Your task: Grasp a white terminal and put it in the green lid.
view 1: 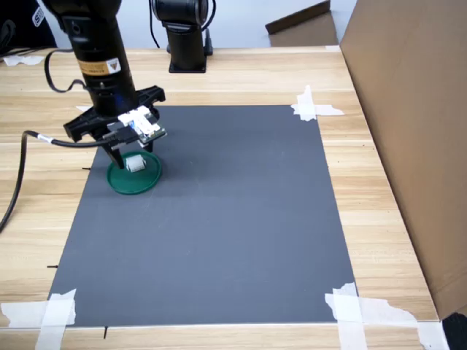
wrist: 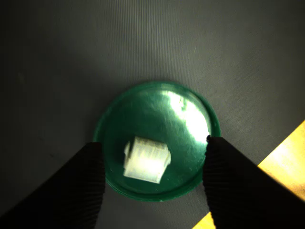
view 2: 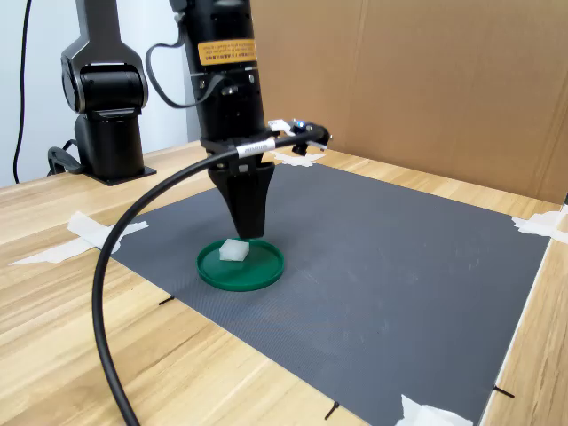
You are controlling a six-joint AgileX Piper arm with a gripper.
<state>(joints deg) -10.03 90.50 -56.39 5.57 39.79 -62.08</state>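
The white terminal [wrist: 146, 160] is seen lying released inside the green lid [wrist: 190, 183]; the opened hand [wrist: 152, 179] should be lifted straight up.

Exterior views bright, even, sharp; wrist view dim, vignetted, with glare on the green lid [wrist: 157, 143].

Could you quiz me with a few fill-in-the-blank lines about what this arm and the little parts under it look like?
1. The tiny white plastic terminal lies inside the round lid, whose colour is ____.
2. The black gripper hangs above the lid with its jaws ____.
3. The lid rests on a flat mat coloured dark ____.
4. The mat's corners are fixed to the wooden table with white ____.

Missing words: green; open; grey; tape
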